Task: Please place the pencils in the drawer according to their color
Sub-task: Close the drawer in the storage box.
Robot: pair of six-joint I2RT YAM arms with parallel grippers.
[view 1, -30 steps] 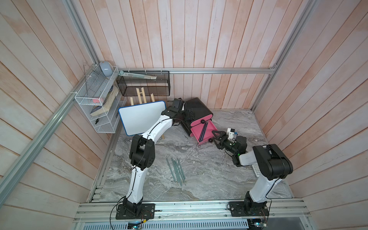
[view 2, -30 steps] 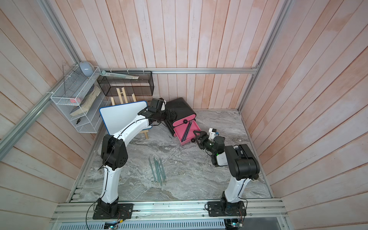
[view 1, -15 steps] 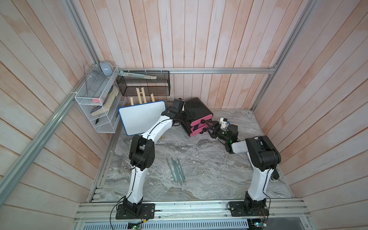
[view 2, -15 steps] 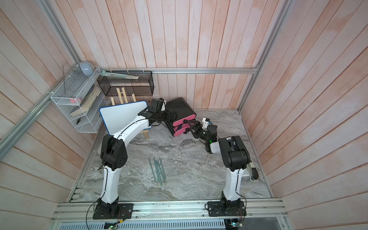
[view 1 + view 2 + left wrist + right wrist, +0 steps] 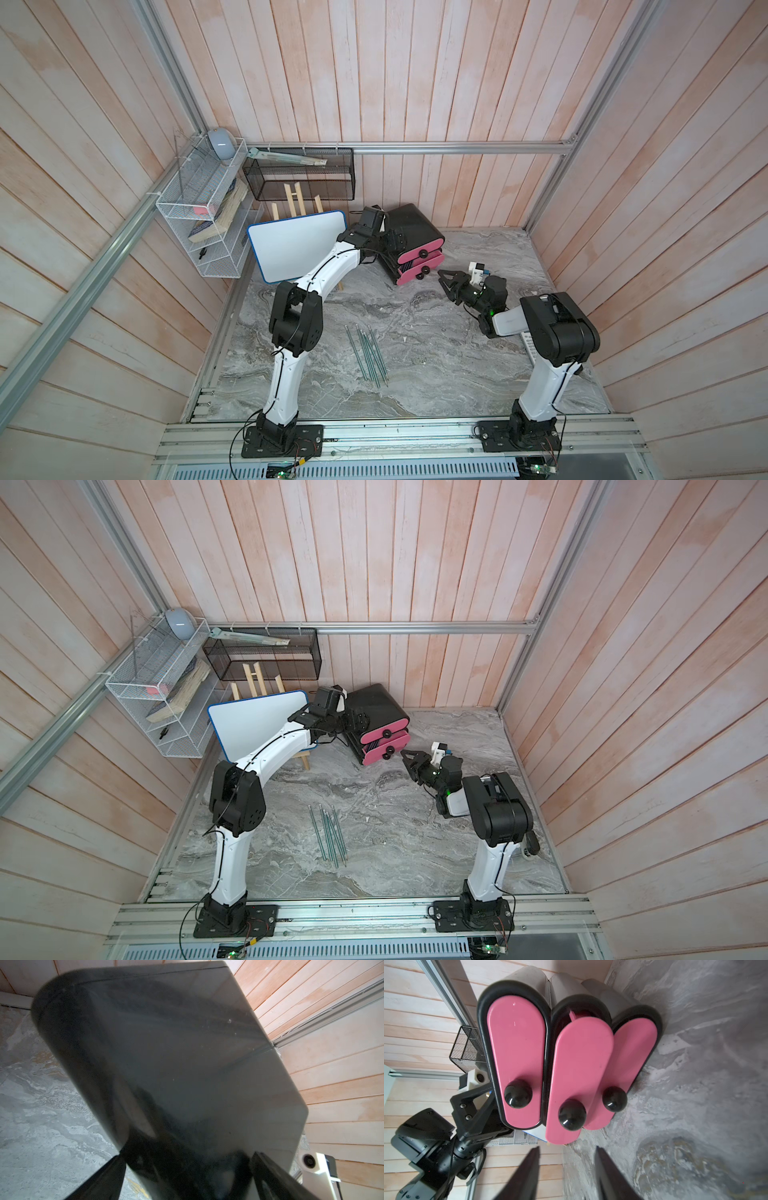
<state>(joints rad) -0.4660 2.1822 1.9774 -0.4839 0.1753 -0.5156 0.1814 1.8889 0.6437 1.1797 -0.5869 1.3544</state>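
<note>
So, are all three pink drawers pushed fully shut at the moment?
No, the middle drawer sticks out of the cabinet past both its neighbours.

Middle drawer [image 5: 579, 1076] slid in (nearly shut); right end effector [image 5: 567, 1148] withdrew.

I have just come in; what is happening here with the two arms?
Two robot arms work at a small black cabinet with three pink drawers. The left claw is against the cabinet's side, apparently steadying it. The right claw hovers before the drawer fronts, jaws slightly apart, holding nothing. The middle drawer stands out a little. Several teal pencils lie together on the table, not yet put away.
</note>
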